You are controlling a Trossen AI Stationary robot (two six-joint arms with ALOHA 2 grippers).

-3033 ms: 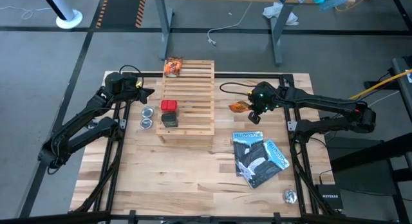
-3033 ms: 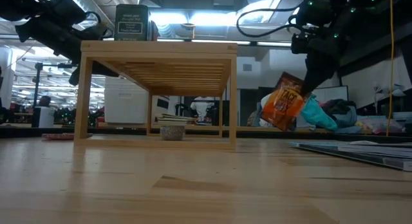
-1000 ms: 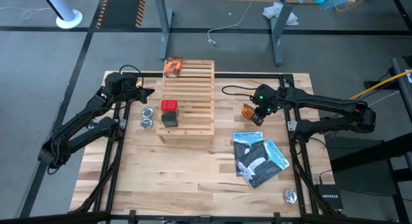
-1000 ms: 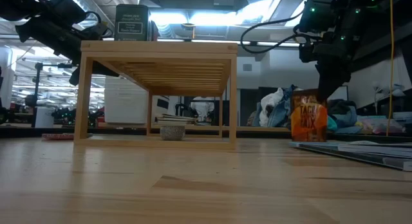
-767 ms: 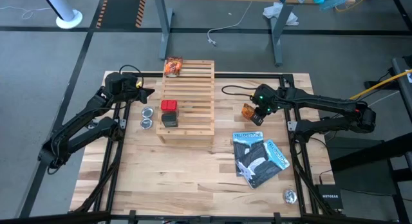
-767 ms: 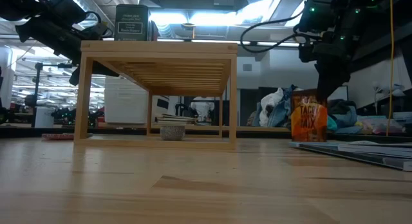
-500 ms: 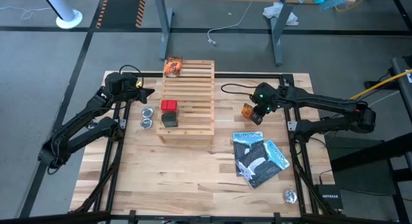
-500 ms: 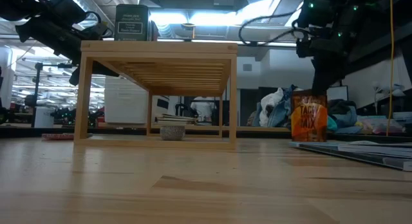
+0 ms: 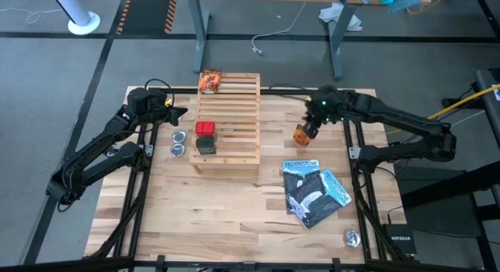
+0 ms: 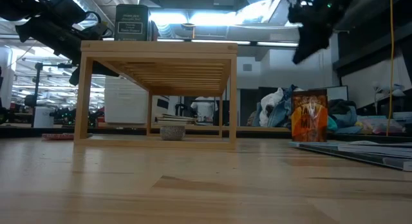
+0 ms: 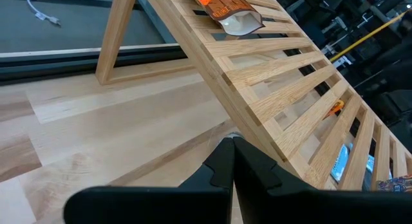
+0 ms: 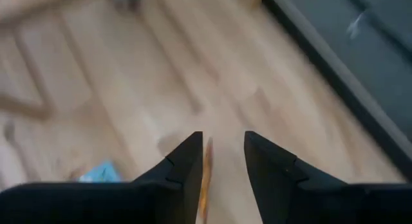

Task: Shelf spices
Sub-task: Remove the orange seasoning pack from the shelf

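The butcher-block table fills the middle of the high view, its planks pale and striped. On it stands the shelf, a light wooden rack of parallel slats on four legs, rectangular and far larger than anything it carries; in the low view it shows as a raised frame with open space beneath.

The two dark arms reach in from either side. The left gripper hangs just beside the shelf's left edge, its fingers pressed together with nothing between them. The right gripper is raised above the table to the right of the shelf, its jaws parted a little and holding nothing; its wrist view shows the gap between the fingers with an orange edge seen through it.

Two blue-and-black booklets lie overlapped near the table's right front.

Of the spices, an orange-brown crinkly packet stands upright on the table below the right gripper, clear of it, its printed face showing in the low view. A second orange packet lies flat at the shelf's far left corner. A red box and a dark grey box sit touching on the shelf's left side.

Two round silver tins rest on the table left of the shelf.
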